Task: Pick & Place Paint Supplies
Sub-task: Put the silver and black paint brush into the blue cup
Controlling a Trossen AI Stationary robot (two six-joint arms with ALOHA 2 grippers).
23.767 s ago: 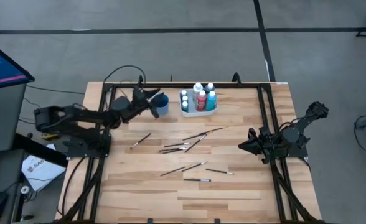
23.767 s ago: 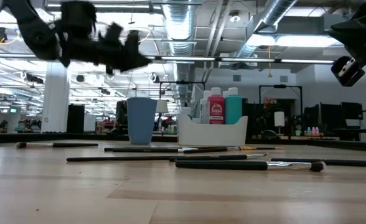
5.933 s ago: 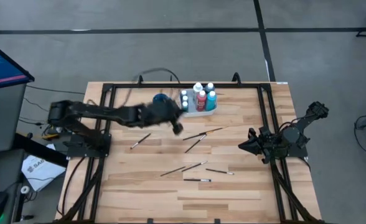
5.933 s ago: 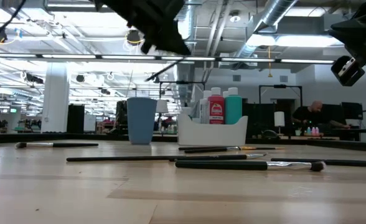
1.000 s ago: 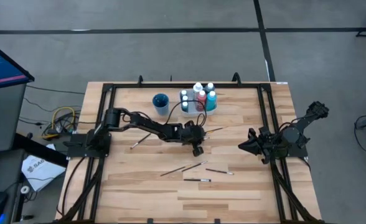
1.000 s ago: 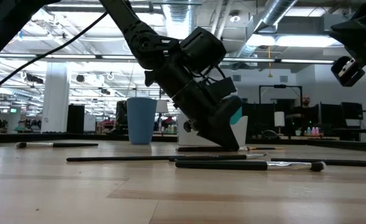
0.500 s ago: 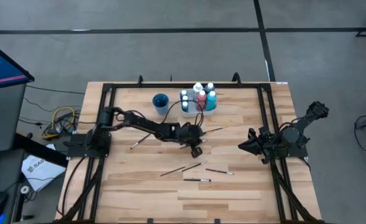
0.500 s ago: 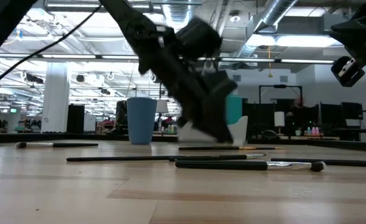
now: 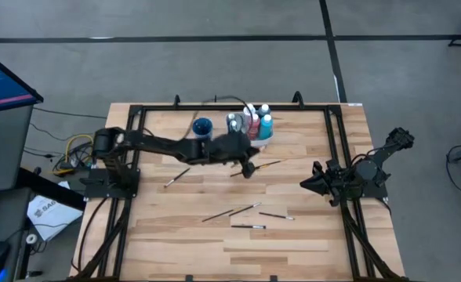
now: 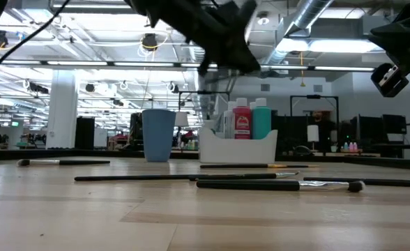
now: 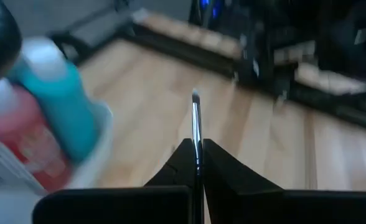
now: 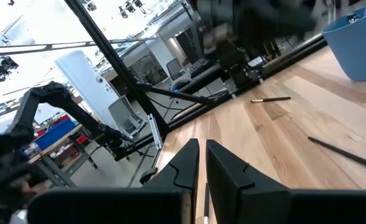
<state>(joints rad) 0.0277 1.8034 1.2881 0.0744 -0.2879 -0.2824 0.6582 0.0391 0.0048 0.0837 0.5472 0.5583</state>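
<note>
Brush (image 11: 195,127): pinched between the left gripper's (image 11: 196,163) closed fingers, tip pointing forward, lifted off the table beside the tray (image 9: 250,141).
Other brushes: one (image 9: 255,167) lies just under the gripper in the high view; a few more (image 9: 246,209) sit loose toward the table's middle, one (image 9: 177,176) to the left.
Bottles (image 9: 253,125): red, teal and white-capped ones stand in the tray.
Cup (image 9: 202,128): blue, upright, just left of the tray; likely where you take the brush.
How to do it: keep the brush clamped, carry it high enough to clear the bottles, tip it handle-down over the cup's mouth, then let go.
Right gripper (image 12: 200,163): parked at the table's right edge, fingers nearly closed, holding nothing.
Table (image 9: 309,235): pale wood planks inside a black frame.
Room: grey floor, a monitor at left; bright open workshop behind.
</note>
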